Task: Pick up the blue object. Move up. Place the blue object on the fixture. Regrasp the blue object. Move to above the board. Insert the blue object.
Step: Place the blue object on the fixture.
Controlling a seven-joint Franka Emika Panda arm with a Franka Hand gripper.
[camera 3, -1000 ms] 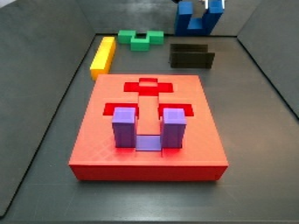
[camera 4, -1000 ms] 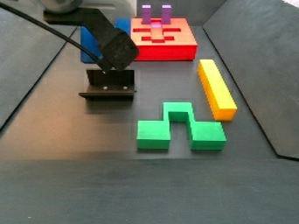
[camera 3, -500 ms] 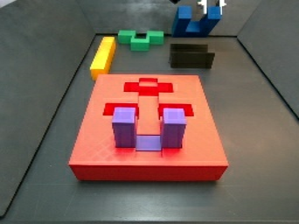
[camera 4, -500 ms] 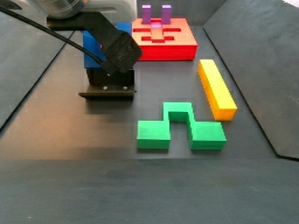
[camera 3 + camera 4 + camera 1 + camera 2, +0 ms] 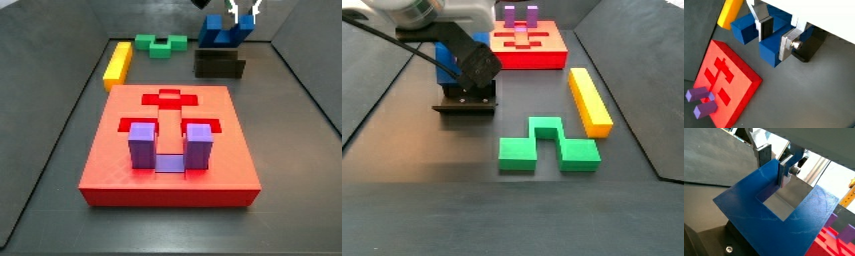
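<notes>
The gripper [image 5: 775,35] is closed on the blue object [image 5: 767,37]: in a wrist view its two silver fingers [image 5: 789,44] pinch one thick prong of the U-shaped block, and nothing else is between them. Gripper and block hang just above the fixture [image 5: 219,64], which I take as the landmark. In a side view the blue object [image 5: 222,28] is over the black bracket and looks slightly tilted, but I cannot tell if it touches it.

The red board [image 5: 168,146] lies well in front of the fixture, with a purple U-shaped block [image 5: 167,145] standing in one recess. The green block [image 5: 547,146] and the yellow bar [image 5: 589,100] lie to the side of the fixture, apart from it.

The step in hand is probably placing the blue object on the fixture. To do it well, the block should descend straight, level and square to the bracket wall, and the jaws should let go only when it rests firmly, otherwise it may tip off.
</notes>
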